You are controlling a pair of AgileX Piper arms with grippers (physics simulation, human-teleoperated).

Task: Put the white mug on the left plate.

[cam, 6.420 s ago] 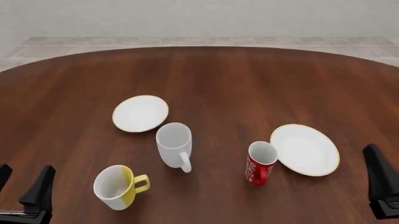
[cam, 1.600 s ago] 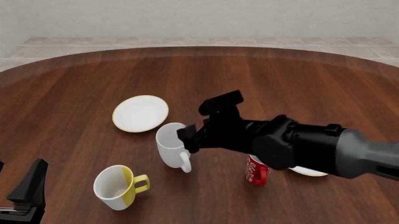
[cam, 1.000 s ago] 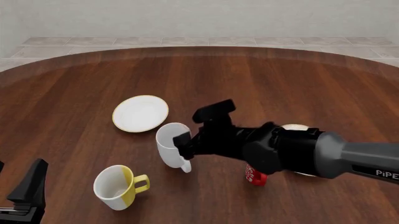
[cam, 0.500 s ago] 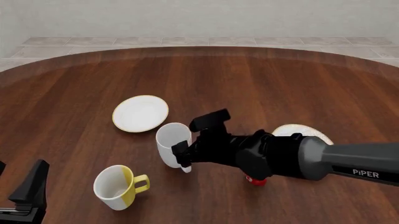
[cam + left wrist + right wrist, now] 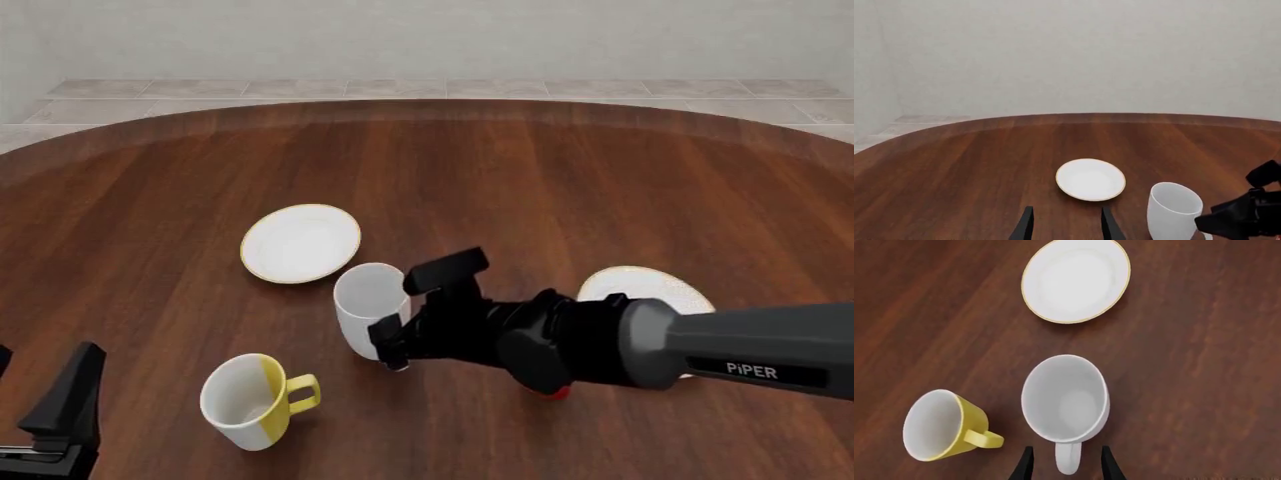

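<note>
Altogether three mugs, white mug (image 5: 368, 306) included, and two plates.

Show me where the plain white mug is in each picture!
Left wrist view: the white mug sits low, beside the right gripper.
Front view: the mug stands centre-left, just below the small gold-rimmed plate.
Right wrist view: the mug is in the middle, handle between the fingertips.
Shared landmark: the small plate near the mug.
</note>
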